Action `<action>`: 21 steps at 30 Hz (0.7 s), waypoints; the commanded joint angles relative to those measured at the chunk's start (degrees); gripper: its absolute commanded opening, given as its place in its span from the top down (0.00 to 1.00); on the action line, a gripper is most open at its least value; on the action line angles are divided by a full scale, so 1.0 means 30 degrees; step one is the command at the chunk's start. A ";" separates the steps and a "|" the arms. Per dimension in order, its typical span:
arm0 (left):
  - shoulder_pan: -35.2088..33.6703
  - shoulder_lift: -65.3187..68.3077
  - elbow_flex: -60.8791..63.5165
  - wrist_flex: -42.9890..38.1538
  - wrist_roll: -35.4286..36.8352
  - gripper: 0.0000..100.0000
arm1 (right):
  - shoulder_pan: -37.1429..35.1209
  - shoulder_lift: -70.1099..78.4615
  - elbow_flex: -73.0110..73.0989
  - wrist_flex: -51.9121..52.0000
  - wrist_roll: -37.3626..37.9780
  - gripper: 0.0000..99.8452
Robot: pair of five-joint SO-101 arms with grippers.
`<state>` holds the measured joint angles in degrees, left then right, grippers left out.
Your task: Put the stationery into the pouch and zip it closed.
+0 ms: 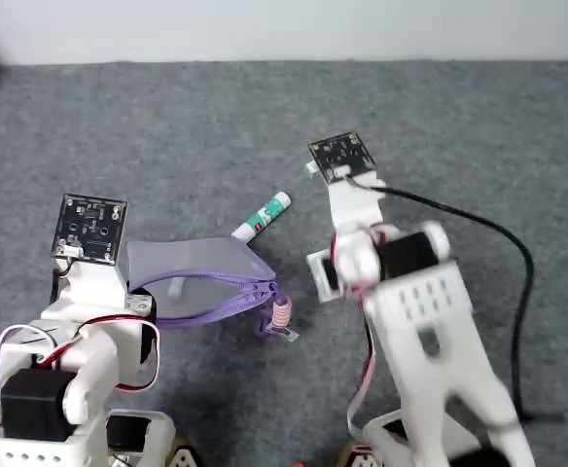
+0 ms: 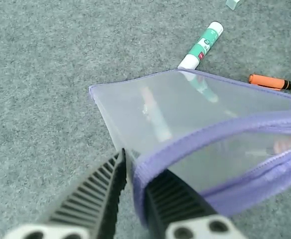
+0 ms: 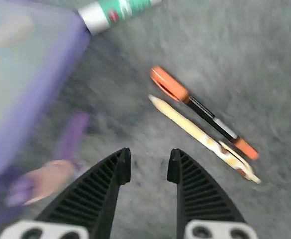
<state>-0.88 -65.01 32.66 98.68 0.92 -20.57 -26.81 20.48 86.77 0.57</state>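
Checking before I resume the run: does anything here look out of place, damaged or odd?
Nothing looks damaged or spilled. The left tool pinches the pouch at its purple rim, mouth unzipped. The glue stick, orange pen, cream pen and a small pale block lie loose on the carpet outside it.

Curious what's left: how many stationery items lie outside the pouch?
4: glue stick beside the pouch; small pale block beyond it; orange pen and cream pen side by side near the right gripper. More may be hidden.
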 commanded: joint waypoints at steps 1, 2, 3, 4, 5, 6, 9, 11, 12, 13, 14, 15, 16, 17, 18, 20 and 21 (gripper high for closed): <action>-0.0059 0.0059 -0.0015 -0.0352 0.0205 0.99 | 0.1070 0.3150 -0.1846 0.0161 0.2344 0.87; -0.0059 0.0059 -0.0015 -0.0352 0.0205 0.99 | 0.1128 0.4059 -0.2227 0.0161 0.2813 0.87; -0.0059 0.0059 -0.0015 -0.0352 0.0205 0.99 | 0.1158 0.4938 -0.2667 0.0161 0.3253 0.87; -0.0059 0.0059 -0.0015 -0.0352 0.0205 0.99 | 0.1158 0.5788 -0.3106 0.0161 0.3604 0.87; -0.0059 0.0059 -0.0015 -0.0352 0.0205 0.99 | 0.1158 0.6667 -0.3604 0.0161 0.3927 0.87; -0.0059 0.0059 -0.0015 -0.0352 0.0205 0.99 | 0.1128 0.7516 -0.4132 0.0161 0.4308 0.87; -0.0059 0.0059 -0.0015 -0.0322 0.0205 0.99 | 0.1128 1.0330 -0.5919 0.0103 0.5773 0.87; -0.0059 0.0059 -0.0015 -0.0322 0.0205 0.99 | 0.1187 1.2147 -0.7267 -0.0366 0.6535 0.87; -0.0059 0.0059 -0.0015 -0.0322 0.0205 0.99 | 0.1187 1.2996 -0.7941 -0.0630 0.6828 0.87; -0.0059 0.0059 -0.0015 -0.0322 0.0205 0.99 | 0.1187 1.3817 -0.8586 -0.0777 0.7150 0.87; -0.0059 0.0059 -0.0015 -0.0322 0.0205 0.99 | 0.1158 1.4608 -0.9231 -0.0806 0.7414 0.87; -0.0059 0.0059 -0.0015 -0.0322 0.0205 0.99 | 0.1099 1.5311 -0.9875 -0.0806 0.7590 0.87; -0.0059 0.0059 -0.0015 -0.0322 0.0205 0.99 | 0.1070 1.5956 -1.0374 -0.0806 0.7707 0.87; -0.0059 0.0059 -0.0015 -0.0293 0.0205 0.99 | 0.1011 1.6513 -1.0842 -0.0806 0.7795 0.87; -0.0059 0.0059 -0.0015 -0.0293 0.0205 0.99 | 0.0952 1.7040 -1.1253 -0.0806 0.7883 0.87; -0.0059 0.0059 -0.0015 -0.0293 0.0205 0.99 | 0.0923 1.7861 -1.1839 -0.0747 0.8088 0.87; -0.0059 0.0059 -0.0015 -0.0293 0.0205 0.99 | 0.0894 1.8183 -1.2015 -0.0747 0.8176 0.87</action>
<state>-0.88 -65.01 32.66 98.68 0.92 -17.76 26.81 -11.25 84.92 23.78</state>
